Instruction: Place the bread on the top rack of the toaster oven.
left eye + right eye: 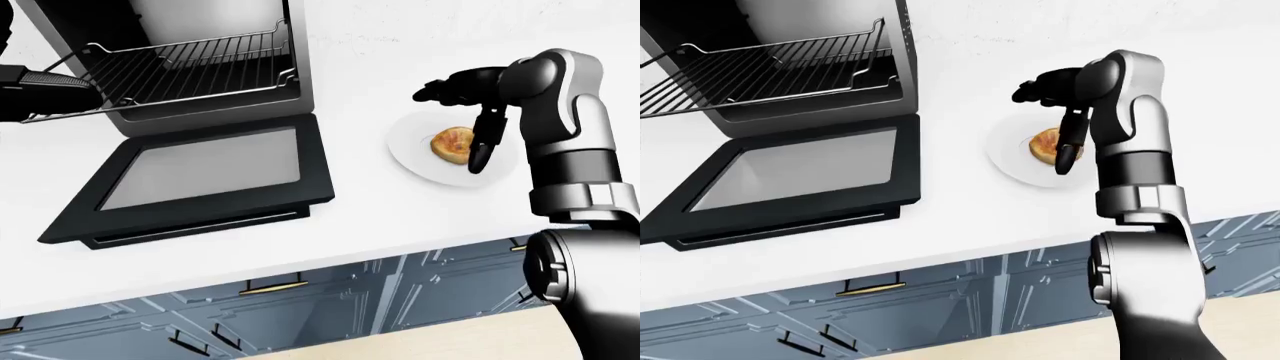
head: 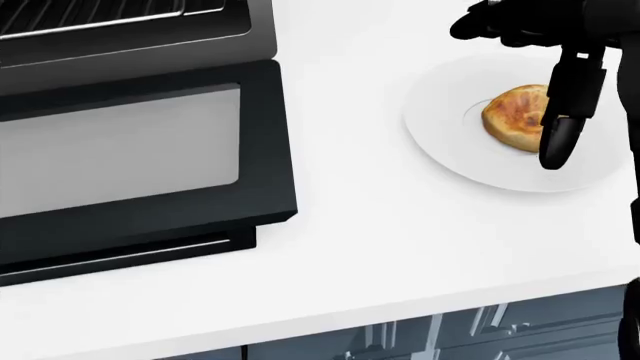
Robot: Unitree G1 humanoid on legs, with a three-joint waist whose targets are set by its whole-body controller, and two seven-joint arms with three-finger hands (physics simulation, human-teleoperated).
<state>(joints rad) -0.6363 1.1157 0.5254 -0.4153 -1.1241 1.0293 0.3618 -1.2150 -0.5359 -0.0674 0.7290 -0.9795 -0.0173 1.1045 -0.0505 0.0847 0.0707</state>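
Note:
A round golden bread (image 2: 512,114) lies on a white plate (image 2: 450,142) at the right of the counter. My right hand (image 2: 510,94) hovers over it, open: one black finger (image 2: 560,112) hangs down across the bread's right edge, and the others reach left above the plate. The toaster oven (image 1: 215,22) stands at the upper left with its glass door (image 1: 200,176) folded down flat on the counter. Its wire rack (image 1: 190,71) is slid partway out. My left hand (image 1: 40,84) shows as a dark shape by the rack's left end, its fingers hidden.
The white counter (image 2: 400,247) ends near the bottom of the views, with blue cabinet fronts (image 1: 300,300) below it. The open oven door takes up the counter's left half. A strip of bare counter lies between the door and the plate.

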